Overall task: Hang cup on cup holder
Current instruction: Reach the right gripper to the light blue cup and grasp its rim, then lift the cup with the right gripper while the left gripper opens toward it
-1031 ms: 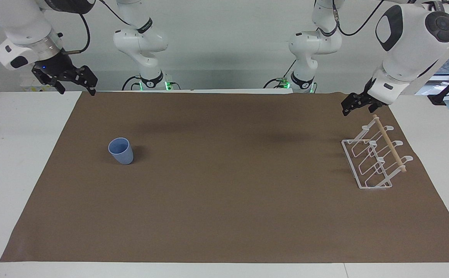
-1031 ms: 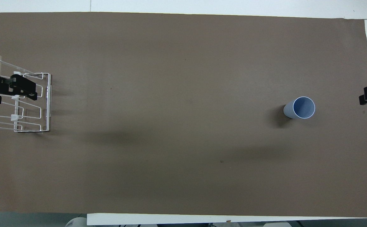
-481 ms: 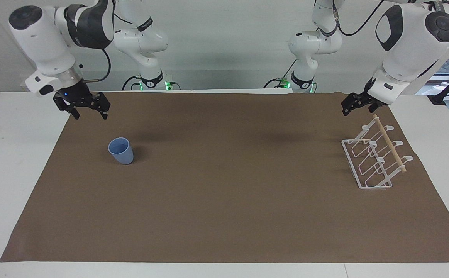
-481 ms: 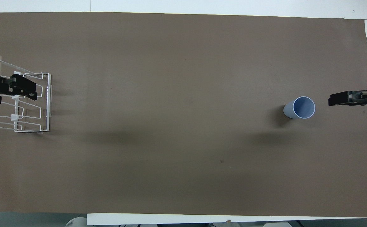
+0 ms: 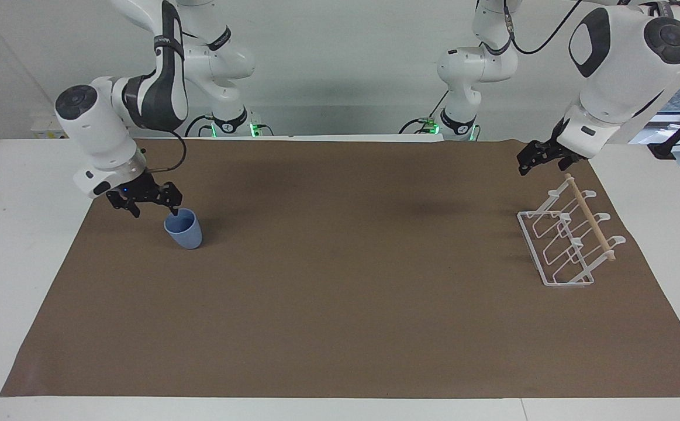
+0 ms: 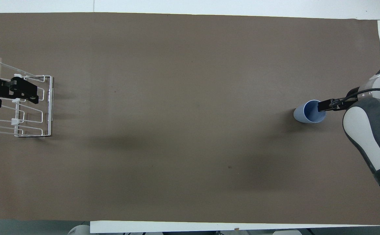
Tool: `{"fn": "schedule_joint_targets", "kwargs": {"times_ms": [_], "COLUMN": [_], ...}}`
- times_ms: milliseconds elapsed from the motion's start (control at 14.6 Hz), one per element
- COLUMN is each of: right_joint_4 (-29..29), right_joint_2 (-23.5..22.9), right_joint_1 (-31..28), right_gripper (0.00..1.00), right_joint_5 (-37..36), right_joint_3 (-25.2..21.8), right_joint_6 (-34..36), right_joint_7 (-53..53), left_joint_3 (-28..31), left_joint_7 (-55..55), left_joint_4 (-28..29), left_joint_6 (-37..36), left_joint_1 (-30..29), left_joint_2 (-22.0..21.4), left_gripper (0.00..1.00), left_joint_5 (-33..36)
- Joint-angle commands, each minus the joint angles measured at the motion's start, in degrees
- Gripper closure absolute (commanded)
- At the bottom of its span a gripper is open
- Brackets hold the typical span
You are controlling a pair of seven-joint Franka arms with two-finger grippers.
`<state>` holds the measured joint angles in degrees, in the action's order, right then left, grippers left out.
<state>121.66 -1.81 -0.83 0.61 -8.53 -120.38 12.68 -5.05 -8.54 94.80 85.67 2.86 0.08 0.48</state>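
My right gripper is at the cup, fingers apart, one tip at the rim on the right arm's side. Can't tell from either view whether that tip is touching the rim or just above it. Nothing clamped yet.

Cup stands upright, mouth up, on the brown mat toward the right arm's end of the table. Cup holder is well apart, at the left arm's end, no cups on it.

Left gripper waits over the middle of the cup holder. Its fingers are open.

Handling guess: thin plastic tumbler, light, smooth, no handle, tapers to the base. Likely tips or skids if nudged sideways, and the wall may flex under a hard squeeze. I'd pinch the wall at the rim, one finger inside, one outside, with moderate force. That also leaves the mouth free to go over a prong.
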Motion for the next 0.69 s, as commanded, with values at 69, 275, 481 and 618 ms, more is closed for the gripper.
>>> {"fn": "schedule_joint_targets", "kwargs": {"times_ms": [69, 275, 481, 618], "right_joint_4": [3.05, 5.16, 5.25, 5.17], "right_joint_2": [-1.25, -1.79, -3.36, -3.46], "right_joint_1": [-0.57, -0.49, -0.40, -0.40], "right_gripper": [0.00, 0.11, 0.71, 1.00], "right_joint_5": [1.23, 1.23, 1.23, 1.15], "right_joint_3": [0.27, 0.36, 0.53, 0.62], "right_joint_6": [-5.10, -7.14, -8.11, -8.73], "right_joint_7": [2.18, 2.79, 4.37, 4.37], "left_joint_3": [0.75, 0.75, 0.75, 0.75], "left_joint_7": [0.10, 0.10, 0.10, 0.10], "left_joint_4": [0.83, 0.83, 0.83, 0.83], "left_joint_6": [-0.07, -0.07, -0.07, -0.07], "left_joint_1": [0.75, 0.75, 0.75, 0.75], "left_joint_2": [-1.05, -1.05, -1.05, -1.05], "left_gripper": [0.00, 0.00, 0.00, 0.00], "left_joint_5": [0.93, 0.93, 0.93, 0.93]}}
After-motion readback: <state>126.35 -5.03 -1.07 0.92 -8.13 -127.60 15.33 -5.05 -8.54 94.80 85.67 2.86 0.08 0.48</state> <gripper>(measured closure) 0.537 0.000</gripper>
